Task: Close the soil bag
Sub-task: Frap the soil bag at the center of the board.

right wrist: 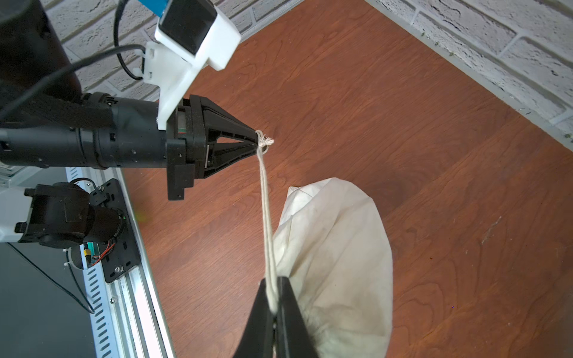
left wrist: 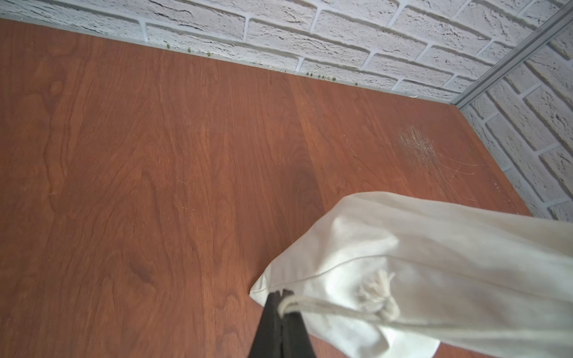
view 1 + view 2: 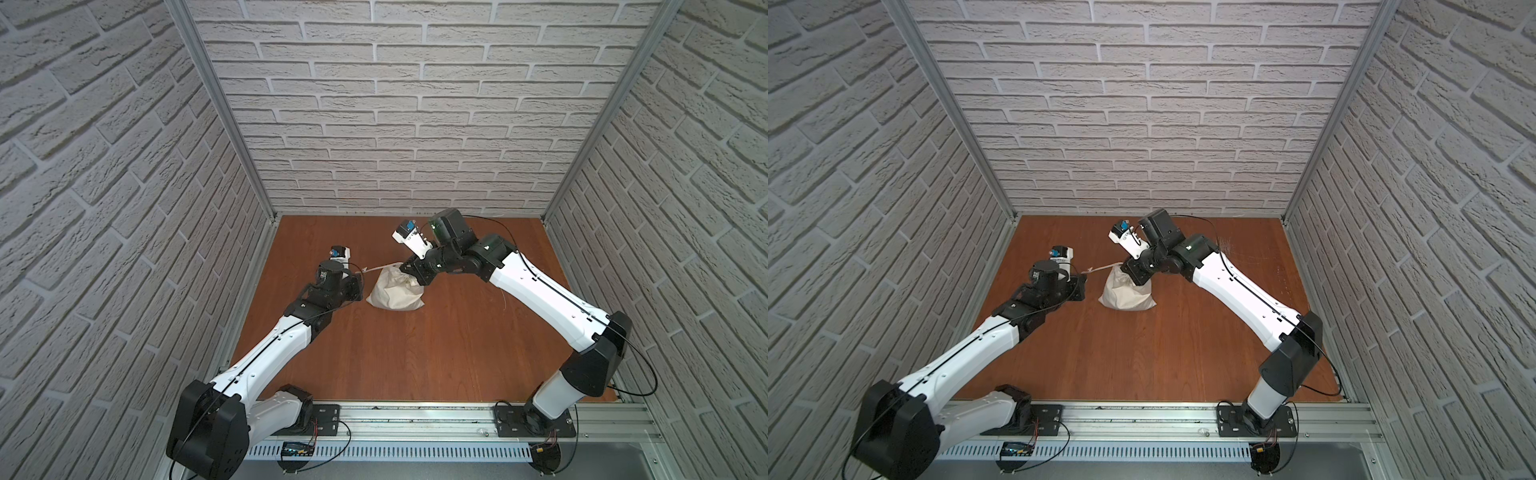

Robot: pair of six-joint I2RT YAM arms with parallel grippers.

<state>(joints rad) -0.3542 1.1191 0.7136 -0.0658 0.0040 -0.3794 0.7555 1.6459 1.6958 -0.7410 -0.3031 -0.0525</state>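
Observation:
The cream cloth soil bag (image 3: pixel 395 293) (image 3: pixel 1127 293) lies on the wooden table's middle in both top views. Its thin beige cord (image 3: pixel 380 267) (image 1: pixel 266 198) runs taut from the gathered neck out to the left. My left gripper (image 3: pixel 360 272) (image 1: pixel 257 141) (image 2: pixel 282 294) is shut on the cord's far end, just by the frayed knot (image 1: pixel 267 142). My right gripper (image 3: pixel 406 272) (image 1: pixel 273 280) is shut on the cord right at the bag's neck, its fingers against the cloth (image 1: pixel 335 248). The bag's mouth is hidden behind the right gripper.
Brick-pattern walls (image 3: pixel 374 124) enclose the brown table (image 3: pixel 415 353) on three sides. An aluminium rail (image 3: pixel 415 415) with both arm bases runs along the front edge. Pale scratch marks (image 2: pixel 415 145) show on the table's far right part.

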